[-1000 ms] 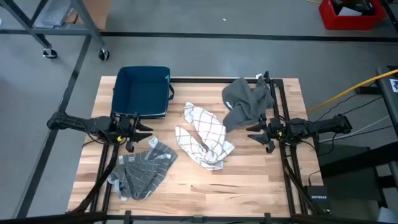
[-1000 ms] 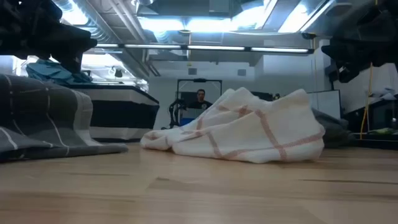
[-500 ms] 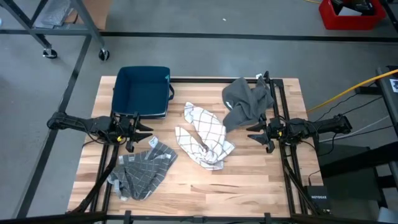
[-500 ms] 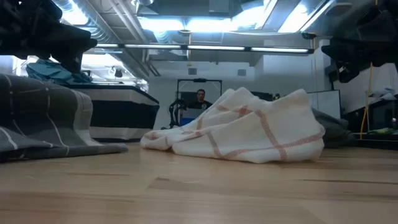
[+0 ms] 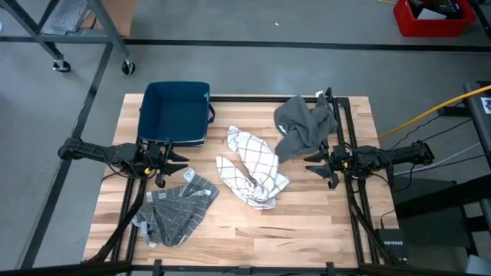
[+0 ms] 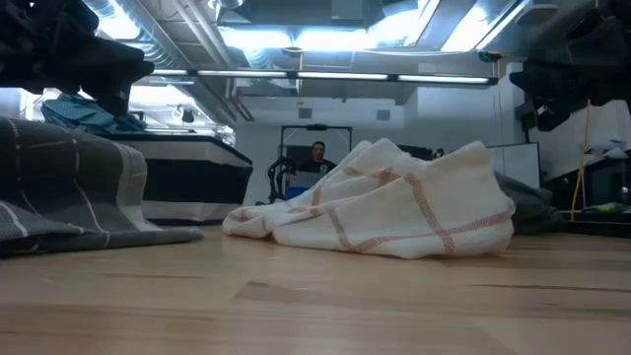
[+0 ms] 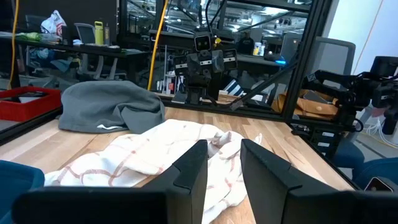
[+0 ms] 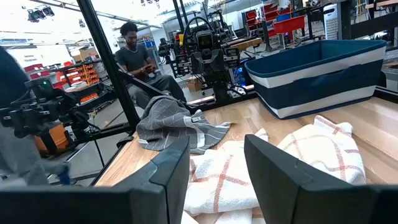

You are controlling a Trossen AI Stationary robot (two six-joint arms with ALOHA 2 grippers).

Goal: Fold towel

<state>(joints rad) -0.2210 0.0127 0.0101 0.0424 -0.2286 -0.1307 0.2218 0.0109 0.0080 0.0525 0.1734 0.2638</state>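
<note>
Both arms parked raised at the counter's [image 5: 230,230] sides, facing each other w/ the work between them, looks like a ready stance, nothing engaged yet. Left hand [image 5: 170,159] sits at the left edge, just in front of the blue bin [image 5: 175,113]; fingers [image 7: 186,171] part-open w/ a clear gap, holding nothing. Right hand [image 5: 316,165] mirrors it at the right edge, fingers [image 8: 171,165] also part-open, empty.

Target by my read is the white towel [image 5: 252,170], dead center btwn the two hands, well apart from both, so either arm can reach a corner. It's white w/ thin red check lines, bunched and crumpled, one end trailing toward the bin, the bulk heaped at the near end. From the low view it humps up in soft folds, no flat edge showing.

Grey checked cloth [image 5: 175,211] lies near-left, plain grey cloth [image 5: 303,124] bunched far-right against the frame. Folding not begun, I'd say.
</note>
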